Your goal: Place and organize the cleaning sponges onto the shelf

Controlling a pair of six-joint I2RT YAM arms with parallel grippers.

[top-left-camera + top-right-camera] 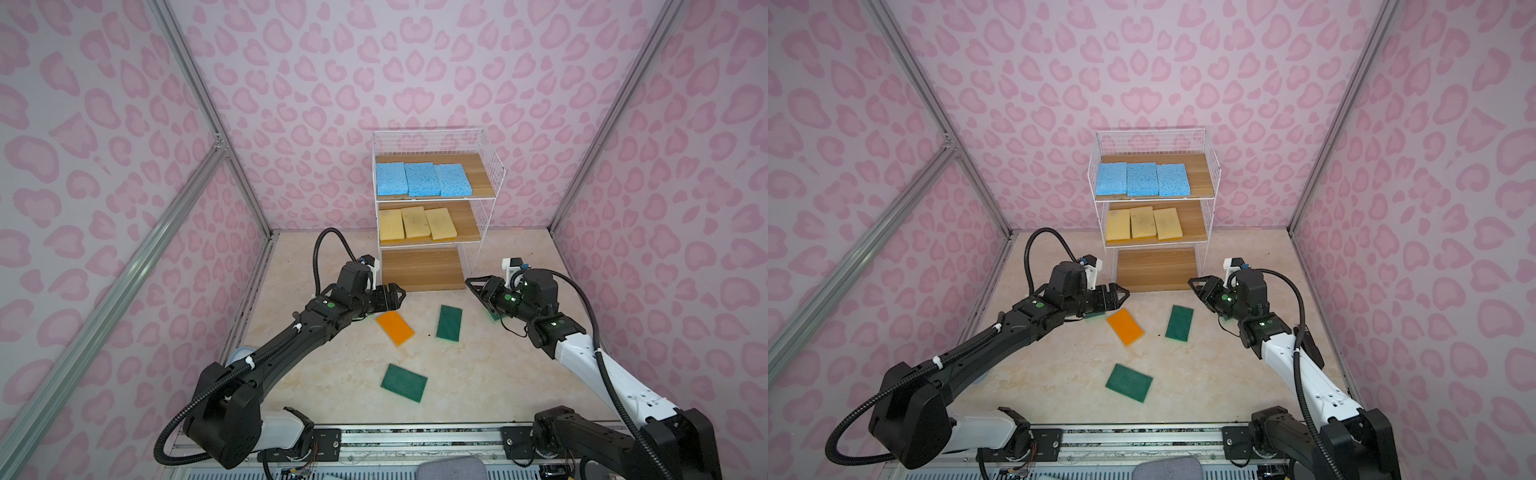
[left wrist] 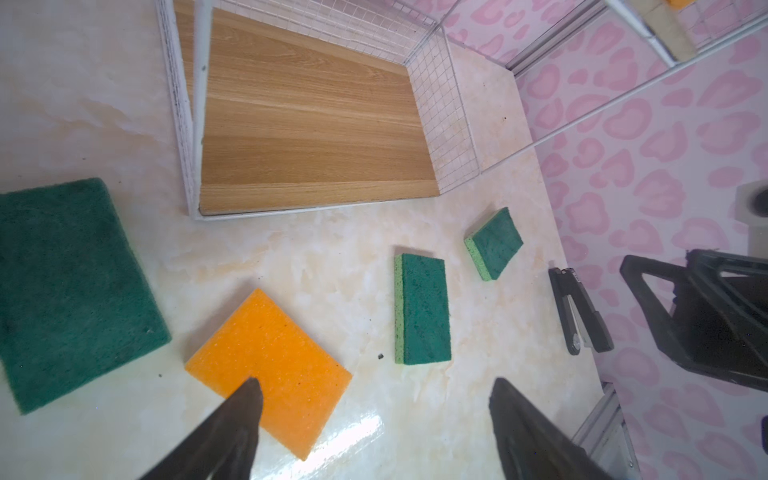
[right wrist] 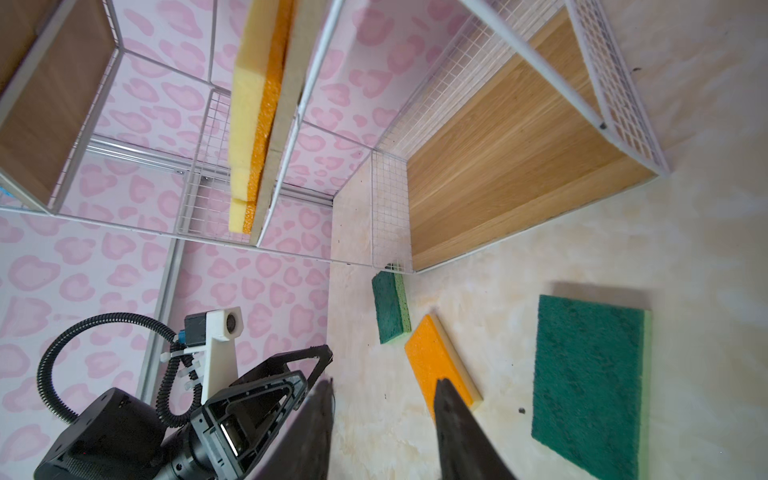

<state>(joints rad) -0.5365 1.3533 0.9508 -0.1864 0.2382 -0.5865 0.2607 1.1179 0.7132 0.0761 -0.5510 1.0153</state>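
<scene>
Step in hand, as I judge it: reach for the orange sponge (image 1: 395,328).
My left gripper (image 1: 400,297) and right gripper (image 1: 473,289) hang open, empty; the sponge lies on the bench (image 1: 498,374), 7 o'clock of the shelf (image 1: 422,270); next I should descend and close.

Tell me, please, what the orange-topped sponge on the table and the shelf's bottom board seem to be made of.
The orange-topped sponge looks like porous foam, matte and pitted; a paler layer shows beneath. The bottom board looks like wood or wood-look laminate, smooth with straight grain lines; I cannot tell which.
</scene>
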